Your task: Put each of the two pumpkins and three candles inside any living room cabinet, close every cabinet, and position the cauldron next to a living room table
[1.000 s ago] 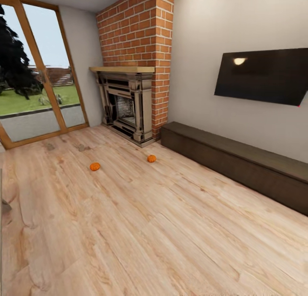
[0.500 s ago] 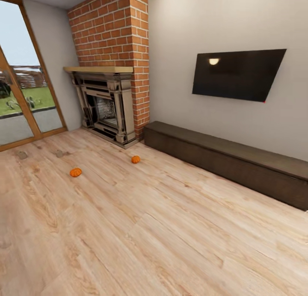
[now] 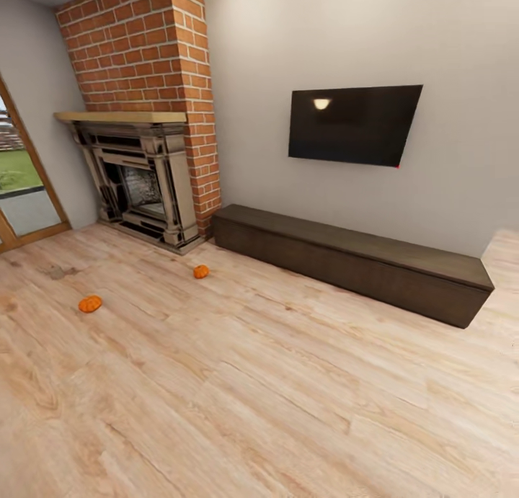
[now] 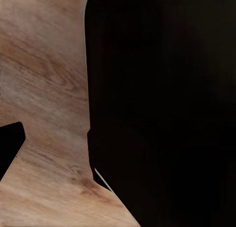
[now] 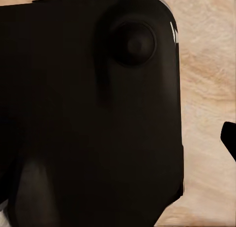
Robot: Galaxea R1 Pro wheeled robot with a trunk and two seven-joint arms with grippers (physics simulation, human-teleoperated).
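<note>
Camera panned right; pumpkins (image 3: 90,304) (image 3: 201,272) lie far from jaws.

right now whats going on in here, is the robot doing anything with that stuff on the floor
Nothing is being handled at this moment. The head view looks across a living room where two pumpkins lie on the wood floor: one near the fireplace, the other further out to its left. The long dark cabinet stands closed against the wall under the TV. The wrist views show dark robot parts over floor, so the grippers' state cannot be told.
</note>
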